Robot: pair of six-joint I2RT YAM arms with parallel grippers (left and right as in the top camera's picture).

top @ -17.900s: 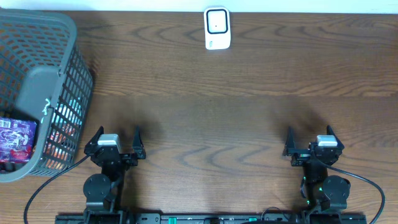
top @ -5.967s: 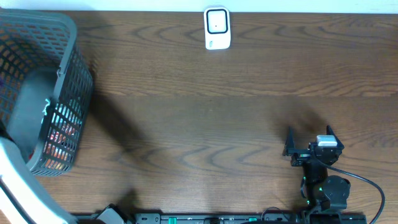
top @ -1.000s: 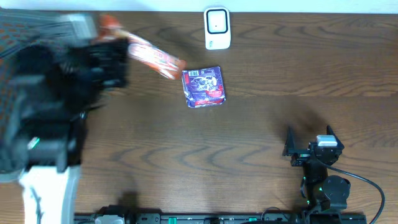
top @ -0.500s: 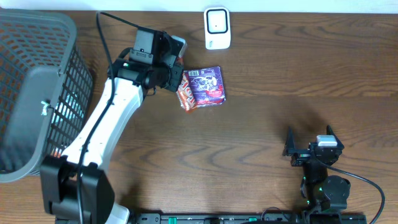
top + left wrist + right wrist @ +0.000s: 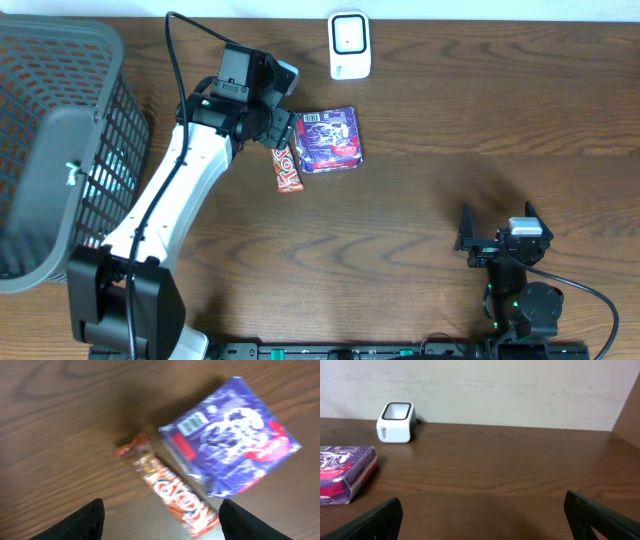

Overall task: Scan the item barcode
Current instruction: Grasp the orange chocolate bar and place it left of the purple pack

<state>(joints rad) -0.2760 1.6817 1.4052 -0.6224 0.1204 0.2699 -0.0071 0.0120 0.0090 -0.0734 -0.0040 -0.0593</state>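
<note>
An orange-red candy bar lies flat on the table, just left of a purple packet. My left gripper hovers above the bar's upper end, open and holding nothing. In the left wrist view the bar lies free between the two dark fingertips, and the packet shows a small barcode at its top left corner. The white scanner stands at the table's far edge. My right gripper rests open near the front right, with nothing between its fingers.
A grey mesh basket fills the left side of the table. The right wrist view shows the scanner and the packet far ahead on the left, with bare wood between them and my right gripper.
My left gripper has opened and let go of the candy bar, which now lies on the table a little lower, left of the packet. The right arm has not moved.
</note>
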